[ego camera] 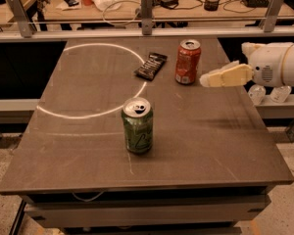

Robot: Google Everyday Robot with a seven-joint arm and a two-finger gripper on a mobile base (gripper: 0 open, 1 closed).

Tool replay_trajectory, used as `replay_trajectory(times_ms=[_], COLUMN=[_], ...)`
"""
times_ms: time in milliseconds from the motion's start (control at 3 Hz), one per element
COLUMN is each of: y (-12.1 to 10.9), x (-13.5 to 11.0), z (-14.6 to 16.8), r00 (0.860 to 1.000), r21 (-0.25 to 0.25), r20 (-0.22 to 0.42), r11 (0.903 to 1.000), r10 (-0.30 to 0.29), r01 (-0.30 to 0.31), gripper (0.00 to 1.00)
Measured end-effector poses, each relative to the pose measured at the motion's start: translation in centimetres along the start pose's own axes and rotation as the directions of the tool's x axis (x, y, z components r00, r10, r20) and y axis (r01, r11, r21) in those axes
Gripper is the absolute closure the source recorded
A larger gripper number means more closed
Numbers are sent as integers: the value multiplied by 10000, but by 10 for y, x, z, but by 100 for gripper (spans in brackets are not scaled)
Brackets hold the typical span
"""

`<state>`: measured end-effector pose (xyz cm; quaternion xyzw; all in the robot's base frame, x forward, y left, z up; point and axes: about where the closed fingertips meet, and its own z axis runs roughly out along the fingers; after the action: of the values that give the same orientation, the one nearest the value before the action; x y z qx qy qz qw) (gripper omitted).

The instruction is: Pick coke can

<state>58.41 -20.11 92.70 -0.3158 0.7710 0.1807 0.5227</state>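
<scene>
The coke can (187, 61) is red-orange with a silver top and stands upright at the far right of the table (206, 146). My gripper (206, 80) comes in from the right on a white arm. Its cream fingers point left and their tips are just right of the coke can, a small gap away, at about the height of its top. Nothing is in the gripper.
A green can (137, 126) stands upright near the table's middle front. A flat black snack packet (151, 65) lies left of the coke can. A white circle is marked on the table's left half. A rail and a cluttered desk stand behind.
</scene>
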Motion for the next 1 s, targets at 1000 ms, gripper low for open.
replay_trajectory(times_ms=[1000], y=[-25], x=[3], z=[60], r00=[9864], r21=[239], r20=[1628], r11=[9993], r10=[234], r01=[-276], gripper=[0])
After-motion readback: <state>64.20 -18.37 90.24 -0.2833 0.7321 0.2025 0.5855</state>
